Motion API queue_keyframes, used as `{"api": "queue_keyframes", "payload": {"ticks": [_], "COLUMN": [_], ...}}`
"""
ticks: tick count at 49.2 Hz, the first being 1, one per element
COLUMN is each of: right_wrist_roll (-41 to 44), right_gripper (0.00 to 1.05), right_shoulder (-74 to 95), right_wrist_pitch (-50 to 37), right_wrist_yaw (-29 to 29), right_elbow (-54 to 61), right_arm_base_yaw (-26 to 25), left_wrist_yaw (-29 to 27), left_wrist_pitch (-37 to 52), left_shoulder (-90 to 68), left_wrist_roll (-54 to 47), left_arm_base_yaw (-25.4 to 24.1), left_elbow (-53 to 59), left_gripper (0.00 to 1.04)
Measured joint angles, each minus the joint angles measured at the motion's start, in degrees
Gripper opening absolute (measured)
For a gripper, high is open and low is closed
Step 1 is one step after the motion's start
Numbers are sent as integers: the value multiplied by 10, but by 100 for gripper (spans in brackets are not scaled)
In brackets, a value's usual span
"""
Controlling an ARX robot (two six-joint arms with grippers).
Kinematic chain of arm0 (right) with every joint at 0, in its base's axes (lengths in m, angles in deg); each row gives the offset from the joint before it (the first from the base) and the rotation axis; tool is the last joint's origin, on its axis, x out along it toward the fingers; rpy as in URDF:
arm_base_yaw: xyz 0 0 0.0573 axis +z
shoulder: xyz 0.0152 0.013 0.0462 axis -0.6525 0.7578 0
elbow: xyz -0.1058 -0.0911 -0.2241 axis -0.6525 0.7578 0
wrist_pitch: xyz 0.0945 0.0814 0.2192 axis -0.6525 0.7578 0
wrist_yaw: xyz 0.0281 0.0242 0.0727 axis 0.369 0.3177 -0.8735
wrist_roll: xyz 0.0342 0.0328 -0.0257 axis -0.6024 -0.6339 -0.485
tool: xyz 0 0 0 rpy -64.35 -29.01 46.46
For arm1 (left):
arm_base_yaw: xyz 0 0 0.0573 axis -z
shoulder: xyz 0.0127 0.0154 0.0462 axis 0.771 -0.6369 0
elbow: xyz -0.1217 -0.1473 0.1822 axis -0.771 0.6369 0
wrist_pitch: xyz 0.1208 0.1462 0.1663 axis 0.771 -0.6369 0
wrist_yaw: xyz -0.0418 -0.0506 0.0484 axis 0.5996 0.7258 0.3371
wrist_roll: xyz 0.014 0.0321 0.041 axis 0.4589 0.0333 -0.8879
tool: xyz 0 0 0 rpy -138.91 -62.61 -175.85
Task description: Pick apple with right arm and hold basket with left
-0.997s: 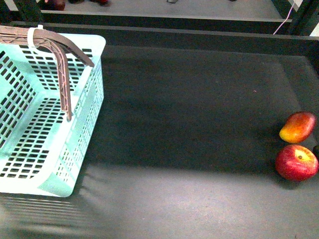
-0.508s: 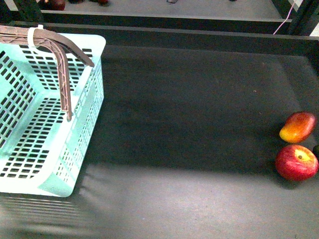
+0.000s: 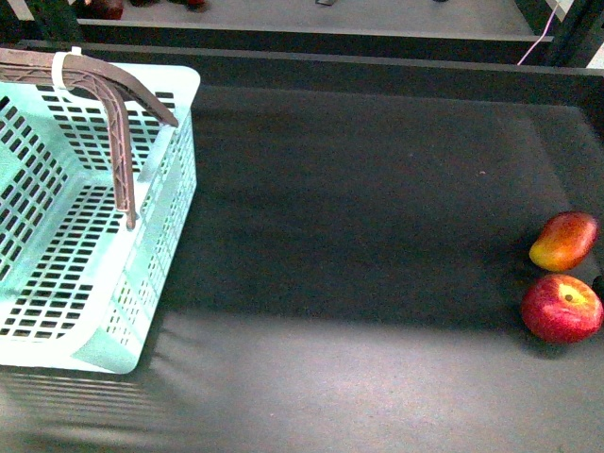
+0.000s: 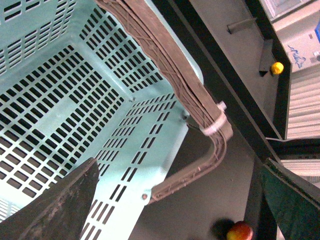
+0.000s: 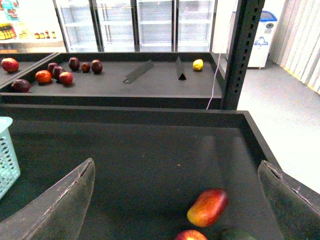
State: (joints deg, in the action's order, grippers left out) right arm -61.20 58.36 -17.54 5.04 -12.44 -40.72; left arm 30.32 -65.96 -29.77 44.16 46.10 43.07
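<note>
The left tool [image 4: 177, 165] and right tool [image 5: 175, 165] are spread, empty. The mango [image 3: 564, 241] just beside the apple [image 3: 562, 308] invites a wrong grasp.

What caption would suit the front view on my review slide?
Mint-green basket at left of dark table; apple and mango-like fruit close together at right edge; no arms in view.

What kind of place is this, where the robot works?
Probably a grocery shop, or a mock one. A mint-green slotted plastic shopping basket stands on a dark display tray, glass-door refrigerators line the back wall, and loose fruits lie on a farther tray.
</note>
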Motion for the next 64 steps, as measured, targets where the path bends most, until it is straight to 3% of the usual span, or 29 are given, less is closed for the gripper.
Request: {"api": "queue_keyframes", "payload": {"ticks": [10,22,46,55,64], "right_wrist_roll": [0,0,0,0,0], "right_gripper": [96,96,96,96,96], "right_shoulder": [0,0,0,0,0], "right_wrist_pitch": [0,0,0,0,0], "right_wrist_yaw": [0,0,0,0,0], "right_elbow": [0,0,0,0,0], "right_arm_base_yaw": [0,0,0,0,0], "left_wrist_yaw": [16,11,-8,-18,-21], "left_wrist_pitch": [11,14,7,6,5], "left_shoulder": [-180,-264,-347,-372,-375], "left_wrist_roll": [71,112,148,151,159], "left_arm_base_yaw": [-21,-20,-17,-13,-9], "left_elbow": [-137,-227,-289,-297,-297], "left_gripper": [98,98,98,61,37]}}
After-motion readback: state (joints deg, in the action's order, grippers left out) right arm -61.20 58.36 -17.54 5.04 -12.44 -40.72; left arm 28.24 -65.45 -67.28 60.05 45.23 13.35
